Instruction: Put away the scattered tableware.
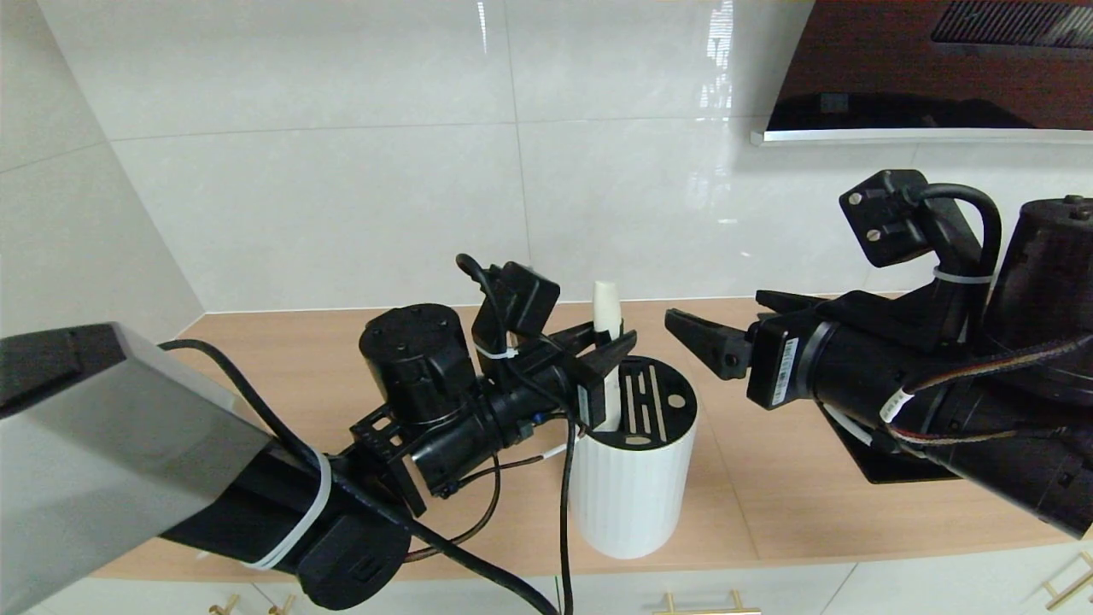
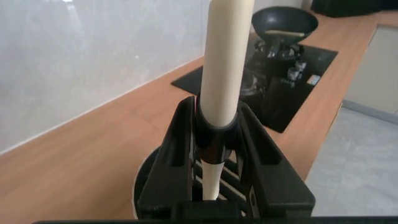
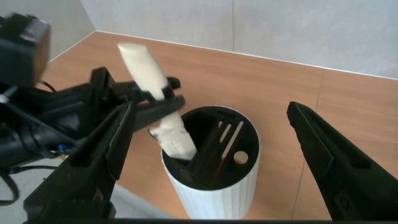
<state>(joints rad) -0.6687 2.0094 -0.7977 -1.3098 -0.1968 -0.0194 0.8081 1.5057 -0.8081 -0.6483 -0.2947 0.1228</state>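
the insertion step is judged to be in hand: a cream-handled utensil (image 1: 605, 303) is gripped round its handle by the left gripper (image 1: 608, 346), its lower end entered in a slot of the white holder (image 1: 632, 487) on the wooden counter (image 1: 768, 504). next, it should be lowered straight until seated and only then released, as a tilt could jam it against the slot edges. the right gripper (image 1: 726, 329) is spread wide and empty just right of the holder, so room is tight there, and the holder stands near the counter's front edge.
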